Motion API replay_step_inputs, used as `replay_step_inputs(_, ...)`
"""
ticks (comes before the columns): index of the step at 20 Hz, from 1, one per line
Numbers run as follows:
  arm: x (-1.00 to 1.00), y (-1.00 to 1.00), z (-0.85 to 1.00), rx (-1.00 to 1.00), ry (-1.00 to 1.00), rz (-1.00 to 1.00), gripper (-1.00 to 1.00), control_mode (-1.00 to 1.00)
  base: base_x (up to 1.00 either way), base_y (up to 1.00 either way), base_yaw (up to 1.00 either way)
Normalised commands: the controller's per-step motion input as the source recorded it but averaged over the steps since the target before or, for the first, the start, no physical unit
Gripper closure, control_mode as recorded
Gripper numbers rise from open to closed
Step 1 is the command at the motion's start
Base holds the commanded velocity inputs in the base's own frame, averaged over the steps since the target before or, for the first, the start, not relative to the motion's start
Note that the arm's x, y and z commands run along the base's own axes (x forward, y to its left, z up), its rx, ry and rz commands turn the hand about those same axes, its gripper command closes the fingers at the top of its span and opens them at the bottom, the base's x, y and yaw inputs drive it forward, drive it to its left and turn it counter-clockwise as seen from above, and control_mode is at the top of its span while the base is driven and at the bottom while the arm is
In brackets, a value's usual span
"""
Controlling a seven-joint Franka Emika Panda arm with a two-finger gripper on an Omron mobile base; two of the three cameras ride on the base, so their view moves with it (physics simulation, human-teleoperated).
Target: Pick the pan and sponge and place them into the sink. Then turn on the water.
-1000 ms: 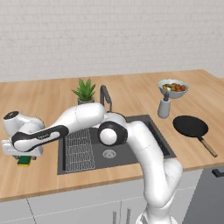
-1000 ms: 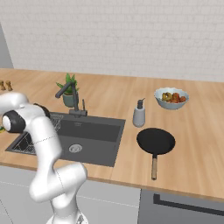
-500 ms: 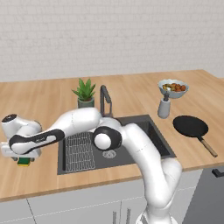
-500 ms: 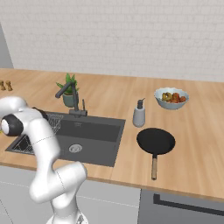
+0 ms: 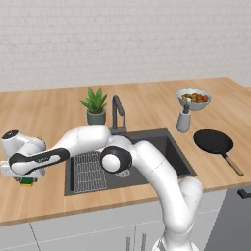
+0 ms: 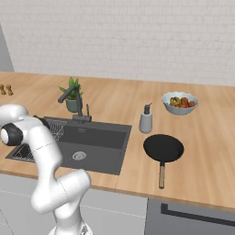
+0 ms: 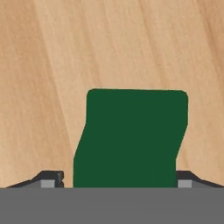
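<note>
The sponge (image 7: pixel 131 135) lies green side up on the wooden counter left of the sink (image 5: pixel 169 149); a yellow and green corner of the sponge (image 5: pixel 27 182) peeks out under the hand. My gripper (image 7: pixel 118 179) is down over it, open, one finger tip (image 7: pixel 50 178) on each side, the right one nearly touching. In the left base view the gripper (image 5: pixel 24 177) sits at the far left. The black pan (image 5: pixel 213 141) with its wooden handle rests on the counter right of the sink (image 6: pixel 103 137), also the pan (image 6: pixel 163 148). No water falls from the faucet (image 5: pixel 117 110).
A wire rack (image 5: pixel 89 171) lies in the sink's left half. A potted plant (image 5: pixel 95 105) stands behind the sink, a soap dispenser (image 5: pixel 184 120) and a bowl of food (image 5: pixel 193 98) at its right. Small shakers (image 6: pixel 4 89) stand far left.
The hand has sunk a little lower onto the sponge at the counter's left end, and the fingers have drawn slightly inward. The pan and other things have not moved.
</note>
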Motion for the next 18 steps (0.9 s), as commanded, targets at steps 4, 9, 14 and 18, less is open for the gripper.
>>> replay_step_inputs(4,0.01,0.0,-0.43,0.0,0.0,0.0,1.0,-1.0,0.0,0.0,0.0)
replay_step_inputs(9,0.0,0.0,-0.22,0.0,0.0,0.0,1.0,-1.0,0.0,0.0,0.0)
replay_step_inputs(14,-0.07,-0.31,-0.16,0.0,0.04,0.05,1.0,-1.0,0.0,0.0,0.0)
replay_step_inputs(18,-0.36,-0.86,0.0,0.0,0.03,0.15,1.0,-1.0,0.0,0.0,0.0)
